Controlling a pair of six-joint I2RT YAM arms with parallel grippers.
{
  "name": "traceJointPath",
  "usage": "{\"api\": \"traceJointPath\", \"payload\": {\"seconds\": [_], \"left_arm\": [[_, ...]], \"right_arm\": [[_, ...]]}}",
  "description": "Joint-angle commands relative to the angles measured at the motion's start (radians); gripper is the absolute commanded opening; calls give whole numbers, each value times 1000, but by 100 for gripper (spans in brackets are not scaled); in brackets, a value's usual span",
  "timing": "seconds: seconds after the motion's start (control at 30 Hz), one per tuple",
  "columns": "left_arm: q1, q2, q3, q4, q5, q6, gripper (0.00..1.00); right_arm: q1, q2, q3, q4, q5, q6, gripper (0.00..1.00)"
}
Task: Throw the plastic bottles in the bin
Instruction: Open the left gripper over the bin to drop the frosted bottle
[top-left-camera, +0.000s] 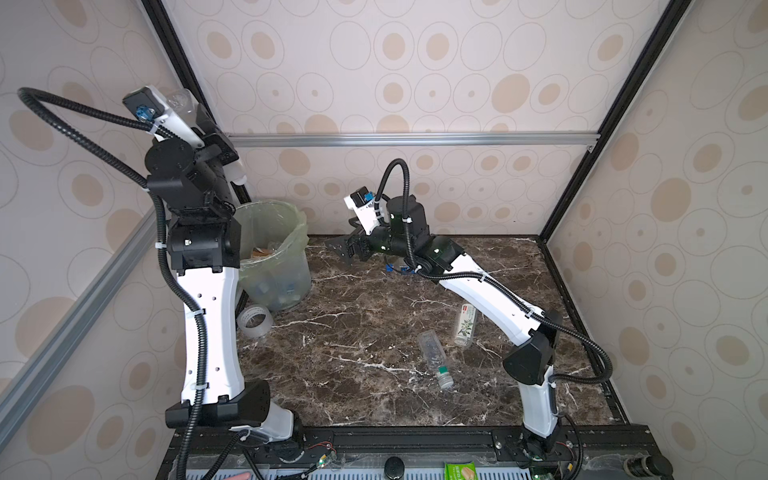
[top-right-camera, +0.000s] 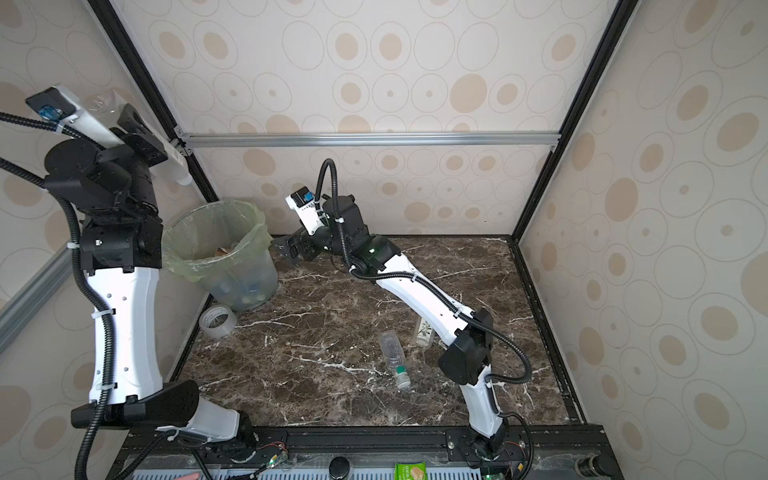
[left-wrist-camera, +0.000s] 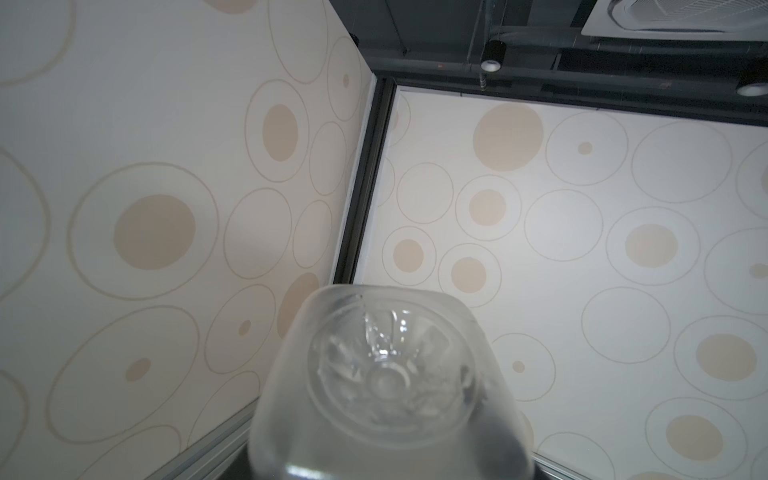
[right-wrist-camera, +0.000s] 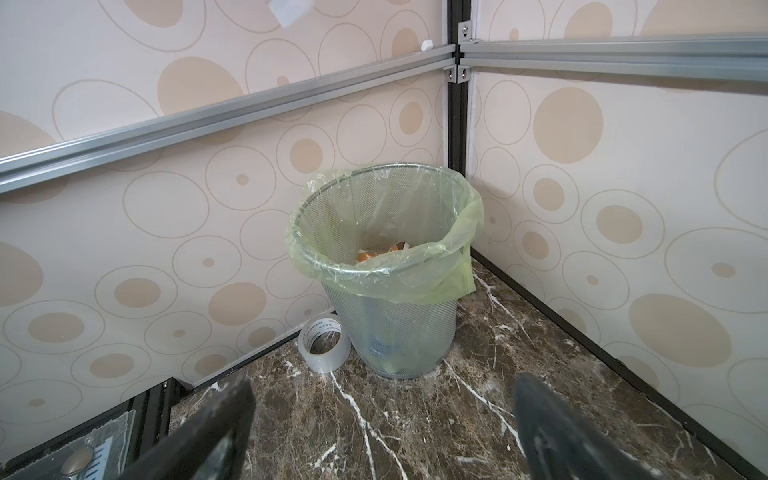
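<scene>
1. The clear bottle (top-left-camera: 180, 102) was way up in the upper left of both top views. Its base pointed skyward and its white neck end angled down toward the bin (top-left-camera: 286, 266). The left wrist view showed little besides that base.
2. The left gripper (top-left-camera: 210, 137) had it pinched around the body, jaws partway closed on the plastic. We figured it was held that high to clear the tall rim, and neck-down so it would drop straight in. We couldn't say for sure that it was lined up over the opening.
3. The bin sat left of centre, tucked into the table's (top-left-camera: 353, 332) back corner. Several bottles showed through its wall, so we reckoned the job was well along.
4. The right gripper (top-left-camera: 347, 251) hung mid-frame, just beside the bin and aimed at it. Its fingers (right-wrist-camera: 216, 424) were spread wide with nothing between them, probably just keeping out of the way.
5. Right of centre, the green-capped bottle (top-left-camera: 434, 361) and the white-label bottle (top-left-camera: 465, 326) lay flat near each other. Something with blue bits peeked out under the right arm, likely another bottle. The tape roll (top-left-camera: 254, 322) by the bin's base wasn't ours to toss.
</scene>
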Motion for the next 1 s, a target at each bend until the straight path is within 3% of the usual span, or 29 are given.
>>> {"api": "traceJointPath", "payload": {"seconds": [0.0, 0.1, 0.17, 0.23, 0.77, 0.97], "left_arm": [[4, 21, -135, 49, -7, -22, 53], [6, 13, -320, 55, 71, -129, 60], [7, 17, -396, 11, 106, -193, 84], [5, 10, -420, -24, 122, -204, 99], [-92, -12, -237, -92, 108, -169, 99], [-168, -6, -214, -111, 102, -150, 99]], "right_arm": [[-11, -16, -43, 3, -8, 8, 100], [-16, -42, -98, 24, -11, 19, 100], [-19, -60, -131, 34, -12, 21, 100], [-20, -78, -159, 40, -14, 24, 100], [-56, -168, -329, 114, -10, 100, 100], [-135, -213, -408, 104, 12, 177, 100]]}}
